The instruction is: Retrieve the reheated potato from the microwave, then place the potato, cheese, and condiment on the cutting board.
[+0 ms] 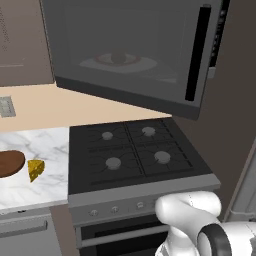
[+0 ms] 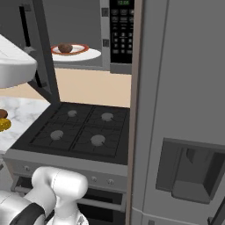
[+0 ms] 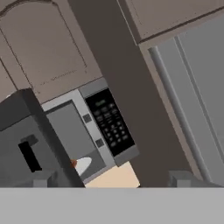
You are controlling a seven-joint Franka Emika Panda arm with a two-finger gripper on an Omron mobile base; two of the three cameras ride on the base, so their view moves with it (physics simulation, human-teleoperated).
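Observation:
The microwave [image 2: 110,35] hangs above the stove with its door [image 1: 125,55] swung wide open. Inside, the tan-brown potato [image 2: 65,47] rests on a white, red-rimmed plate [image 2: 88,55]; in the left base view the potato [image 1: 118,58] shows dimly through the door glass. In the hand view my gripper [image 3: 113,179] is open and empty, facing the microwave's keypad [image 3: 109,122] from a distance, with the plate's edge [image 3: 83,165] low in the picture. On the marble counter, the yellow cheese [image 1: 36,169] lies just right of the cutting board [image 1: 10,163]. The condiment is out of view.
A black four-burner stove [image 1: 135,150] sits below the microwave. A tall grey fridge [image 2: 184,110] stands close on the right. Brown wall cabinets [image 3: 43,52] hang above. The open door juts out over the stove's left side.

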